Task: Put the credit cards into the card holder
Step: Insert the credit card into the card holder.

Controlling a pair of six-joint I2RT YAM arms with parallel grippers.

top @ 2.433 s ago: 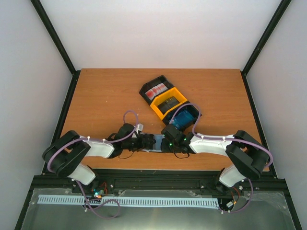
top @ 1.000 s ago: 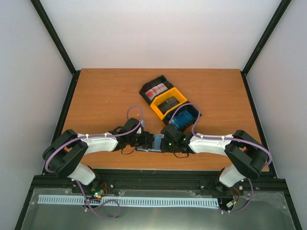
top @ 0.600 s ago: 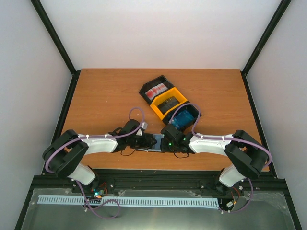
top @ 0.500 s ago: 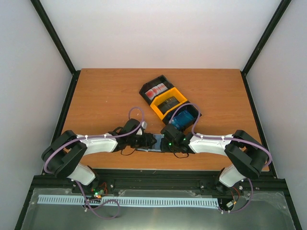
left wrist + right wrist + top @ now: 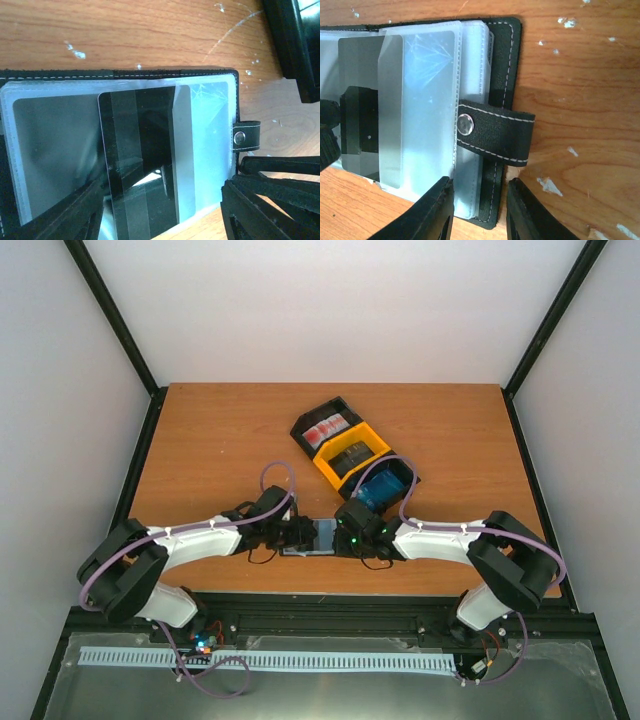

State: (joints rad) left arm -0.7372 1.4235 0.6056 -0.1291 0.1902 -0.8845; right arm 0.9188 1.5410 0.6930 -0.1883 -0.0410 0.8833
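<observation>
From above, the flat black folding card holder lies open on the brown wooden table near its front edge. The left gripper and the right gripper meet it from opposite sides, which reads as 1 arm feeding and 1 steadying. Just beyond stands a joined row of 3 plastic bins, black, yellow and black, close enough to serve as the supply. It holds red-and-white credit cards in the far black bin and bright blue credit cards in the near one. In the left wrist view, a dark credit card with grey stripes lies on the holder's grey-blue clear pockets. The card's edge nearest the short clasp tab is tucked just under 1 clear sleeve, and most of the card is outside it. The left fingers are spread wide on either side of the card, pinching nothing; 1 touches its long edge, probably to nudge it sideways into the sleeve. In the right wrist view, the right fingers are parted and straddle the holder's clasp-side rim just below the tab. They are likely placed there to stop the holder sliding under that push, though I cannot tell whether they press on it. The card shows at the left, partly under the sleeve.
</observation>
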